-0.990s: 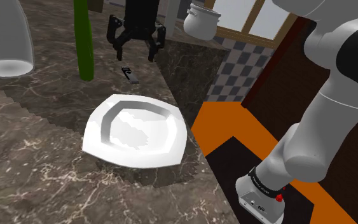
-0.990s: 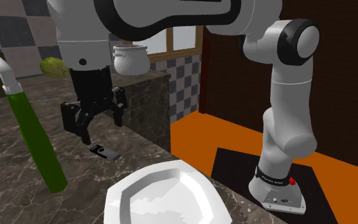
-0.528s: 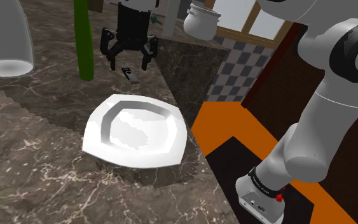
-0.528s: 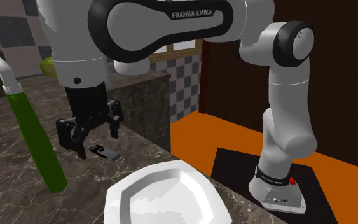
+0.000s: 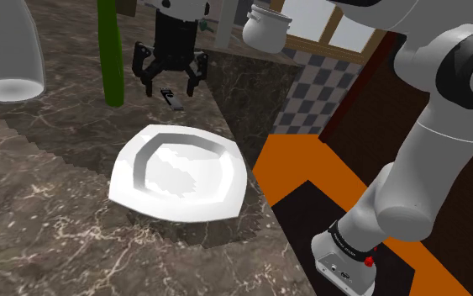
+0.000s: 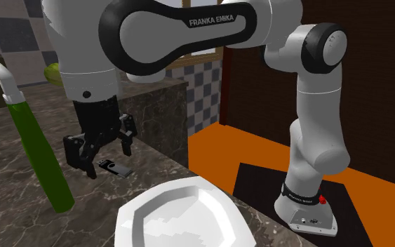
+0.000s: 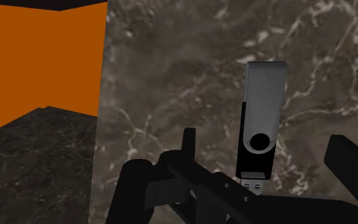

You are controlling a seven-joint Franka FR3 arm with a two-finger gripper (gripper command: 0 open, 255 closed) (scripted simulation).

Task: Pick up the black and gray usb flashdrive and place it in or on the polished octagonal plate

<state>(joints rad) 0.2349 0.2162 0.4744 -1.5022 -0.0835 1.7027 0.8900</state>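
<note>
The black and grey USB flash drive (image 5: 174,100) (image 6: 115,168) lies flat on the dark marble counter, just beyond the white octagonal plate (image 5: 134,165) (image 6: 141,210). My black gripper (image 5: 170,87) (image 6: 109,161) hangs low over the drive, pointing down, with its jaws open. In the wrist view the flash drive (image 7: 260,121) lies between the two fingers of the gripper (image 7: 268,145), nearer the right one. Neither finger touches it. The plate holds nothing.
A tall green bottle (image 5: 110,50) (image 6: 43,156) stands close beside the gripper. A white pot (image 5: 266,25) (image 6: 143,67) sits on a raised ledge behind. A big pale bowl shape (image 5: 3,59) is at the shoulder view's left. The counter edge drops to an orange floor (image 5: 293,164).
The gripper has come down over the flash drive and shifted slightly toward the shoulder view's left. Its jaws stayed open. The drive and plate have not moved.
</note>
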